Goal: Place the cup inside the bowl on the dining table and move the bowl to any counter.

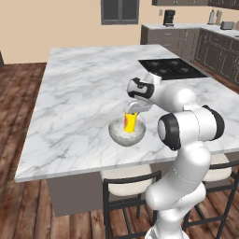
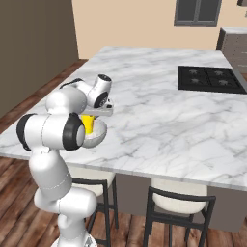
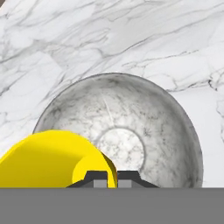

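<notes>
Marble of the dining table (image 1: 70, 93) lay beneath the bowl (image 1: 126, 133), over which the cup (image 1: 130, 122) hung clamped in the gripper (image 1: 131, 113), best lowered centrally before release, judging by the rim.

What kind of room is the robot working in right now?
A home kitchen, most likely. A large marble dining table carries an inset black cooktop; dark cabinets line the far wall with a coffee maker on top, and stools sit under the near edge.
</notes>
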